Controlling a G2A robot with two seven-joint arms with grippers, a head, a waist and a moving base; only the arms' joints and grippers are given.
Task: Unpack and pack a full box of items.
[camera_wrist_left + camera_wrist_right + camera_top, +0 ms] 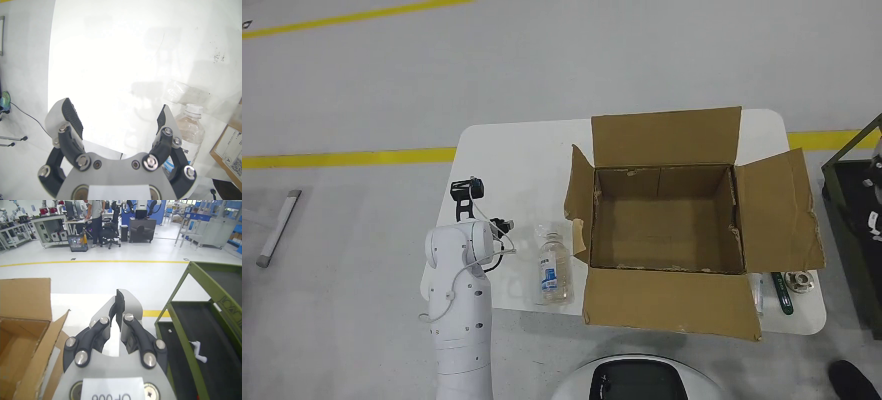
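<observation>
**Box emptied, repacking about to start**

Box (667, 135): open on the table (512, 150), flaps folded out, floor bare as far as can be seen. Reads as unpacking finished and packing not yet begun.

Bottle (552, 268): clear, white-capped, on its side on the table just beside the box's left flap (578, 200), cap pointing away from the robot. Probably the first thing to go back in.

Small items (790, 284): on the table at the box's right side, near the right corner of the flap closest to the robot. Too small to name.

Left claw (115, 110): spread wide, nothing between the pads, hanging above bare table just left of the bottle and apart from it.

Right claw (119, 301): pads pressed together on nothing, held up between the box's right flap and the green cart (177, 289).

Next move, as judged: bring the left claw sideways over the bottle, line the pads up across the body rather than along it, then come down and close around the middle. Round and smooth, so likely to roll or slip if caught off-centre. Then lift high enough to pass the seemingly half-raised left flap and set down inside the box
</observation>
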